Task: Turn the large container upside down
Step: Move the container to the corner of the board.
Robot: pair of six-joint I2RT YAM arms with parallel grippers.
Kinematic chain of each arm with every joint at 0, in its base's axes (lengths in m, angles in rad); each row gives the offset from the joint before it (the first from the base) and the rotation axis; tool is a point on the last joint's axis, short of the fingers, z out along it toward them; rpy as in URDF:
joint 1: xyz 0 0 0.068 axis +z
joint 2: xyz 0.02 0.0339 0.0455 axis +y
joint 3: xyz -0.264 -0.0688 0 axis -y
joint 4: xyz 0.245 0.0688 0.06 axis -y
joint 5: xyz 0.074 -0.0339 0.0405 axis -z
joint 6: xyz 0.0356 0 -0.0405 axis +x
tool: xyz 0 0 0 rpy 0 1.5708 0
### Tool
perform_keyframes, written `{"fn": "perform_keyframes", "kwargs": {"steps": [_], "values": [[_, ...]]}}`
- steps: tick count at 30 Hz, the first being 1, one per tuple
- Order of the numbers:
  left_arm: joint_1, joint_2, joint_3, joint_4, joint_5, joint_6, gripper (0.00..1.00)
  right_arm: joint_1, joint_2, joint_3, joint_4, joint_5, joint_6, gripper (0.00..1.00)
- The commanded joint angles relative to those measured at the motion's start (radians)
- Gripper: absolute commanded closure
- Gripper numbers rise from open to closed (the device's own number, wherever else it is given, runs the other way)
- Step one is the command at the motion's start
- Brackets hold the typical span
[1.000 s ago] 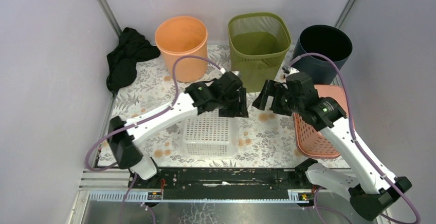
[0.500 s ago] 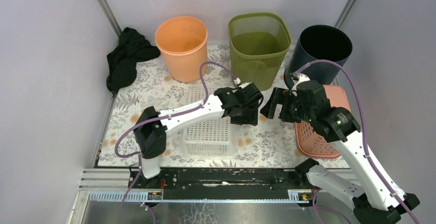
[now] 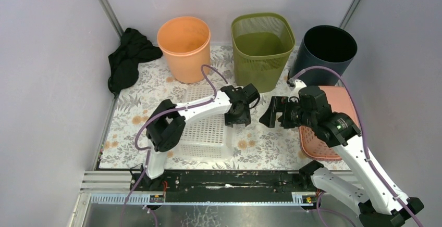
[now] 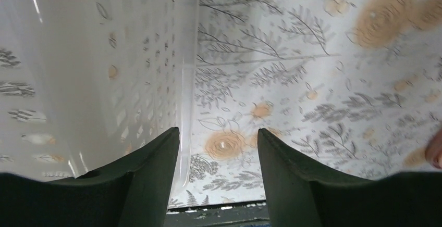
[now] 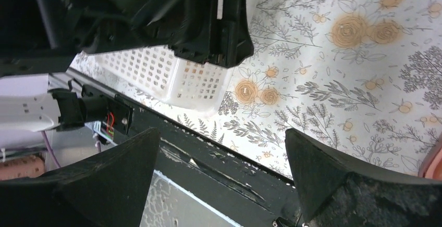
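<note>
The large container is a white perforated basket (image 3: 208, 133) lying on the flowered cloth in the middle of the table. Its wall fills the left of the left wrist view (image 4: 104, 71) and shows in the right wrist view (image 5: 177, 76). My left gripper (image 3: 237, 116) hangs low at the basket's right side, open (image 4: 218, 130). The basket's edge runs just inside its left finger and is not pinched. My right gripper (image 3: 268, 115) stands wide open (image 5: 221, 133) a little to the right, over bare cloth, facing the left gripper's black body (image 5: 172, 13).
Along the back stand an orange bin (image 3: 184, 47), a green mesh bin (image 3: 262, 45) and a dark bin (image 3: 328, 47). A pink basket (image 3: 326, 133) lies under the right arm. A black cloth (image 3: 127, 58) sits at the back left. A black rail (image 3: 229, 177) borders the front.
The left arm has folded in, its elbow swinging right, and its gripper has come down beside the basket's right side. The right gripper has shifted slightly down. The basket has slid a little to the left.
</note>
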Motion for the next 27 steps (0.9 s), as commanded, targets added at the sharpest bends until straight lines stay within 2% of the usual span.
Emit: {"fn": "perform_keyframes", "kwargs": {"steps": [1, 8, 15, 27], "values": [[0.034, 0.028, 0.012, -0.084, -0.080, -0.041, 0.35, -0.006, 0.002, -0.014, 0.072, -0.108, -0.078, 0.02], [0.081, 0.054, 0.013, -0.103, -0.116, -0.064, 0.36, -0.005, 0.030, -0.019, 0.108, -0.246, -0.102, 0.02], [0.129, 0.044, 0.003, -0.111, -0.140, -0.047, 0.36, -0.005, 0.016, -0.044, 0.136, -0.320, -0.091, 0.01], [0.196, -0.002, -0.061, -0.104, -0.180, -0.014, 0.36, -0.005, 0.009, -0.054, 0.144, -0.357, -0.085, 0.01]]}}
